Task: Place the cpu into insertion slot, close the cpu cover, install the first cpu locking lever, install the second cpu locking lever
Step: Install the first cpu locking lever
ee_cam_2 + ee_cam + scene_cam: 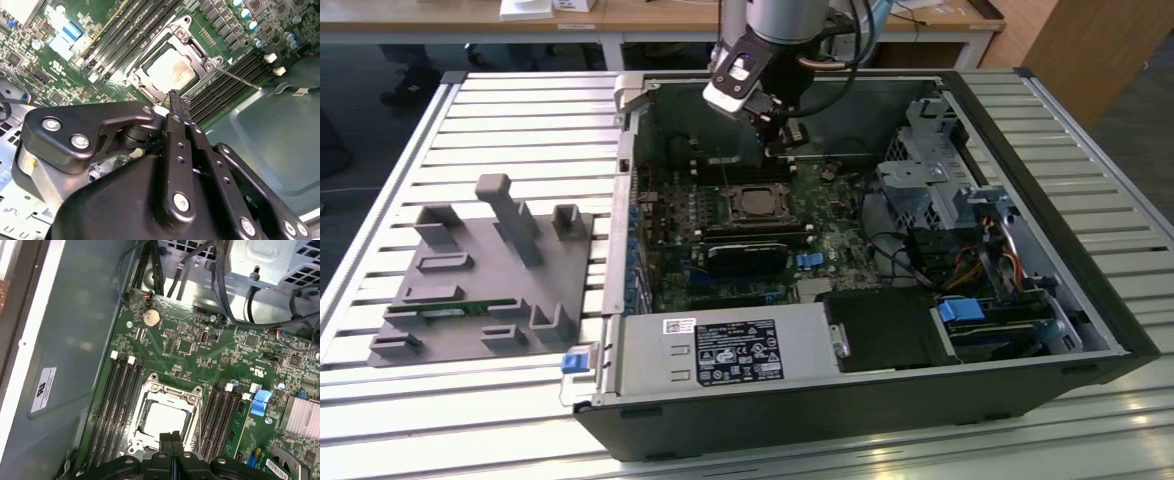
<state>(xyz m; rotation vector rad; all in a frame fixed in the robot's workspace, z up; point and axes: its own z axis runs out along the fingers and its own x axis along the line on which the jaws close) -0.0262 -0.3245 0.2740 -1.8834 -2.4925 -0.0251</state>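
The cpu [162, 421] [172, 70], a flat silver-grey square, lies in the insertion slot [754, 203] on the green board. The shiny cpu cover [151, 392] [145, 82] lies flat around it as a frame. A thin metal locking lever [240, 79] runs from the socket's corner out over the memory slots. My gripper [778, 135] [170, 437] [175, 96] hovers just above one edge of the socket. Its black fingers are pressed together, with nothing between them.
Black memory slots [120, 405] flank the socket on both sides. A black heatsink block [747, 255], a power supply [720, 350] and a drive cage [927, 180] with cables crowd the case. A grey fixture [480, 270] sits on the slatted table at the exterior view's left.
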